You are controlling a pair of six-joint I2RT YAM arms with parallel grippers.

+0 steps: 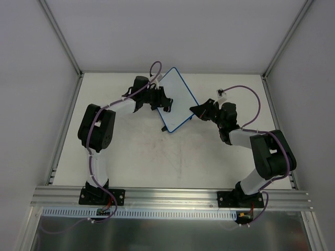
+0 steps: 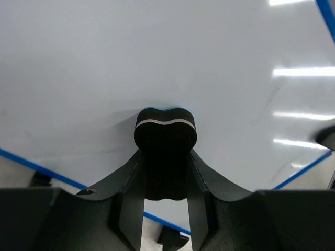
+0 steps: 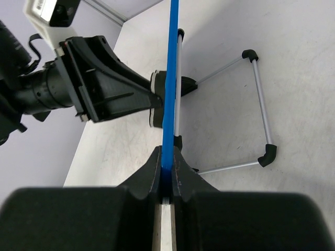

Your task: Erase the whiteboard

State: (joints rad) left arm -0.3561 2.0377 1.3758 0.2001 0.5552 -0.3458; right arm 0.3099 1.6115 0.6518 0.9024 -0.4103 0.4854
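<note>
The whiteboard (image 1: pixel 177 99), white with a thin blue rim, stands tilted at the back middle of the table. Its face fills the left wrist view (image 2: pixel 157 57) and looks clean. My left gripper (image 1: pixel 161 98) is shut on a black bone-shaped eraser (image 2: pixel 165 130) and presses it flat against the board's face. My right gripper (image 1: pixel 195 111) is shut on the board's blue rim (image 3: pixel 169 104) at its right edge. In the right wrist view the board is edge-on, with the left gripper and eraser (image 3: pixel 156 107) on its left side.
The board's wire stand with black feet (image 3: pixel 259 112) rests on the table behind it. Metal frame posts and grey walls ring the table (image 1: pixel 157 162). An aluminium rail (image 1: pixel 172 196) runs along the near edge by the arm bases.
</note>
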